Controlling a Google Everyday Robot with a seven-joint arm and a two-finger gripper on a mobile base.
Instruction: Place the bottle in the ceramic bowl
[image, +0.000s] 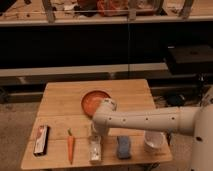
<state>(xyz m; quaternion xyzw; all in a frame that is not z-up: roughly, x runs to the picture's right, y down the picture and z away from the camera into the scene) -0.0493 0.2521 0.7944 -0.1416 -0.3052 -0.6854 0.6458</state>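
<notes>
The bottle (95, 150), slim and whitish with a pale label, lies on its side near the front edge of the wooden table (65, 100). The ceramic bowl (91, 102) is a shallow orange-red dish at the table's middle, and its right rim is hidden behind my arm. My gripper (95, 134) hangs at the end of the white arm that reaches in from the right. It is just above the bottle's far end, between the bottle and the bowl. Where gripper and bottle meet is not visible.
A carrot (70, 146) lies left of the bottle. A blue sponge (123, 148) lies right of it. A white cup (154, 141) stands at the front right under my arm. A flat dark box (41, 139) lies at the front left. Shelving stands behind the table.
</notes>
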